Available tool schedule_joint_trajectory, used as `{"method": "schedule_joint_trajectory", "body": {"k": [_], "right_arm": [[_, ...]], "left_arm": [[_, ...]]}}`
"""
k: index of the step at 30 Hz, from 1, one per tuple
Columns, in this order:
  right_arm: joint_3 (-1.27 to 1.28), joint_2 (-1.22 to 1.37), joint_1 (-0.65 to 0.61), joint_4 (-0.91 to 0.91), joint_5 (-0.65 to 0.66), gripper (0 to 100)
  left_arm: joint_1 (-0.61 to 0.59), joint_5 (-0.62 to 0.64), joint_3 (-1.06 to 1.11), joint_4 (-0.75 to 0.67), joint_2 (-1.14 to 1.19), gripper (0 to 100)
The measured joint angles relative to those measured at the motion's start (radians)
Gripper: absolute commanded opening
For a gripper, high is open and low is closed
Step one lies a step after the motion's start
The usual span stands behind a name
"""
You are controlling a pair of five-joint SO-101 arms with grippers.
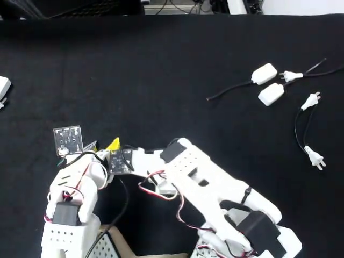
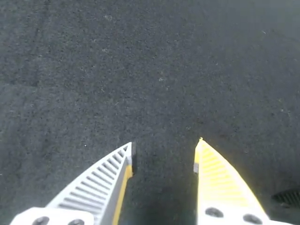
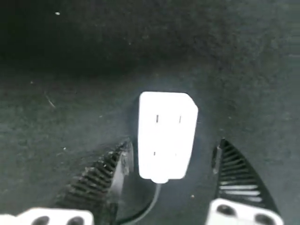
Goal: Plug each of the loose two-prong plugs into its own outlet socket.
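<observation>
Right wrist view: right gripper [image 3: 173, 144] open, a corded socket [image 3: 166, 131] lying between its jaws. Left gripper [image 2: 166, 143] partly open over bare cloth [image 2: 140, 61]. High view, 2 to 3 o'clock: two sockets [image 1: 264, 73], three loose plugs [image 1: 310, 101].

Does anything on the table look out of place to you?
Nothing looks damaged. One white piece sits alone at the table's left edge, far from the two outlet sockets and the two-prong plugs at the right.

White outlet socket [image 3: 166, 136] between parted gripper [image 3: 173, 144] jaws
</observation>
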Motion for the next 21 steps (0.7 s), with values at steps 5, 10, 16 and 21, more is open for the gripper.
{"method": "schedule_joint_trajectory", "body": {"k": [5, 10, 16, 21], "right_arm": [[0.032, 0.0, 0.0, 0.018, 0.0, 27.6], [0.041, 0.0, 0.0, 0.023, -0.035, 27.6], [0.044, 0.0, 0.0, 0.026, -0.103, 26.0], [0.046, 0.0, 0.0, 0.025, -0.11, 3.4]], "left_arm": [[0.0, 0.0, 0.0, 0.0, 0.0, 22], [0.0, 0.0, 0.0, 0.0, 0.0, 22], [0.0, 0.0, 0.0, 0.0, 0.0, 22], [0.0, 0.0, 0.0, 0.0, 0.0, 22]]}}
